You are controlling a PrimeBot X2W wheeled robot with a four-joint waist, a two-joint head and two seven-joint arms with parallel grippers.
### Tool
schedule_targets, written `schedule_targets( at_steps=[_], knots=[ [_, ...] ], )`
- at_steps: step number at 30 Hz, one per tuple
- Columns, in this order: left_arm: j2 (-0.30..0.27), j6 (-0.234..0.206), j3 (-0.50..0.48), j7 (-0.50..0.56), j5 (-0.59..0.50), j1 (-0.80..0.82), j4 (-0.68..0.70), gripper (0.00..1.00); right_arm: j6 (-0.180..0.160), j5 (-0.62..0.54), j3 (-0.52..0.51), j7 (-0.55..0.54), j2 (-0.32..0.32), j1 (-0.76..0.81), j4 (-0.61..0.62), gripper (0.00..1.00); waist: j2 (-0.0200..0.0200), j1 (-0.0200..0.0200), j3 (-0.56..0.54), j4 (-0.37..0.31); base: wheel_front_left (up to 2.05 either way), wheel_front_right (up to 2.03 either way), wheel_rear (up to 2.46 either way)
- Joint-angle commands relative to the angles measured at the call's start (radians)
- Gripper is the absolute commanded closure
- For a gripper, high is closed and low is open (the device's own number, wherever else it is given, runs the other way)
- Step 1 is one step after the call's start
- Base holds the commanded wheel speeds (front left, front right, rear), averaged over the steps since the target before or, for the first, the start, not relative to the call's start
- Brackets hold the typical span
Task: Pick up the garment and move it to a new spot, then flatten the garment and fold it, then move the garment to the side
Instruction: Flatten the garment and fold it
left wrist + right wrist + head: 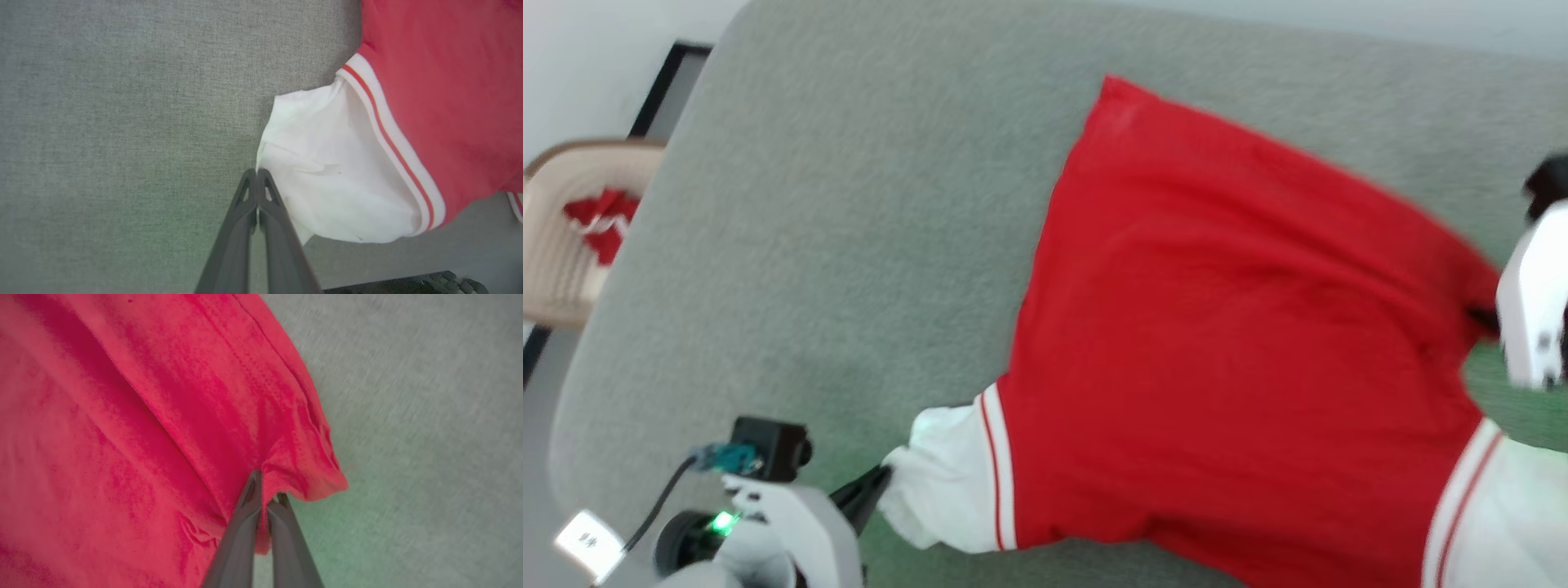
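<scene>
The garment [1225, 327] is a red shirt with white sleeves and striped trim, spread over the grey table [849, 245] with its plain red side up. My left gripper [882, 480] at the lower left is shut, its tips pinching the edge of one white sleeve [335, 175]; in the left wrist view the left gripper [257, 173] has its two fingers pressed together. At the right edge my right gripper [1485, 317] is shut on the red hem. The right wrist view shows the right gripper [267, 494] with bunched red cloth [163, 416] caught between its fingers.
A beige basket [564, 245] holding red and white cloth stands off the table's left edge. A dark framed panel [662, 86] leans behind it. Bare grey tabletop lies left of the garment. A dark ribbed object [412, 283] sits below the table edge.
</scene>
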State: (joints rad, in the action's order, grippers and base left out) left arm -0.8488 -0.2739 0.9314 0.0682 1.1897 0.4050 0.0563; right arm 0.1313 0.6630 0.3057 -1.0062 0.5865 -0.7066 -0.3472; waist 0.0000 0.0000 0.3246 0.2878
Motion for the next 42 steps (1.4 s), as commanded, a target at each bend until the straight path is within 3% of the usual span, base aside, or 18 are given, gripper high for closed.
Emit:
schedule_targets(
  at_steps=[1,9,15,20,26,27,28,29,30,35,42],
  knots=[
    [-0.015,-0.012,-0.005,-0.008,0.01,-0.025,0.006,1.0,-0.001,0.017,-0.011,-0.011,0.007,0.062,0.044,1.0,0.0,0.0,-0.09,-0.09,0.0,0.0,0.0],
    [-0.072,-0.052,-0.02,-0.029,0.045,-0.106,0.051,1.0,-0.001,0.049,-0.163,-0.041,-0.01,0.41,0.26,1.0,0.0,0.0,-0.163,-0.159,0.0,0.0,0.0],
    [-0.09,-0.065,-0.032,-0.057,0.07,-0.149,0.068,1.0,-0.001,0.021,-0.288,-0.03,-0.089,0.633,0.347,1.0,0.0,0.0,-0.185,-0.189,0.0,0.0,0.0],
    [-0.094,-0.065,-0.041,-0.071,0.079,-0.163,0.064,1.0,-0.001,-0.022,-0.315,0.043,-0.154,0.704,0.341,1.0,0.0,0.0,-0.186,-0.201,0.0,0.0,0.0],
    [-0.08,-0.057,-0.041,-0.078,0.08,-0.158,0.052,1.0,-0.002,-0.062,-0.281,0.175,-0.19,0.671,0.232,1.0,0.0,0.0,-0.183,-0.204,0.0,0.0,0.0],
    [-0.078,-0.055,-0.041,-0.078,0.079,-0.156,0.05,1.0,-0.002,-0.069,-0.274,0.197,-0.193,0.666,0.205,0.93,0.0,0.0,-0.182,-0.204,0.0,0.0,0.0],
    [-0.075,-0.054,-0.04,-0.079,0.077,-0.153,0.047,1.0,-0.002,-0.076,-0.265,0.218,-0.191,0.659,0.186,0.6,0.0,0.0,-0.182,-0.202,0.0,0.0,0.0],
    [-0.072,-0.052,-0.039,-0.078,0.073,-0.15,0.046,1.0,-0.002,-0.077,-0.262,0.236,-0.192,0.654,0.163,0.12,0.0,0.0,-0.182,-0.201,0.0,0.0,0.0],
    [-0.069,-0.052,-0.037,-0.078,0.071,-0.147,0.044,1.0,-0.002,-0.074,-0.259,0.243,-0.198,0.646,0.14,0.0,0.0,0.0,-0.183,-0.2,0.0,0.0,0.0],
    [-0.066,-0.051,-0.037,-0.08,0.067,-0.147,0.04,1.0,-0.003,-0.062,-0.24,0.235,-0.172,0.617,0.12,0.0,0.0,0.0,-0.189,-0.202,0.0,0.0,0.0],
    [-0.074,-0.061,-0.038,-0.088,0.073,-0.165,0.052,1.0,-0.001,-0.039,-0.293,0.163,-0.133,0.601,0.251,0.0,0.0,0.0,-0.203,-0.212,0.0,0.0,0.0]
  ],
)
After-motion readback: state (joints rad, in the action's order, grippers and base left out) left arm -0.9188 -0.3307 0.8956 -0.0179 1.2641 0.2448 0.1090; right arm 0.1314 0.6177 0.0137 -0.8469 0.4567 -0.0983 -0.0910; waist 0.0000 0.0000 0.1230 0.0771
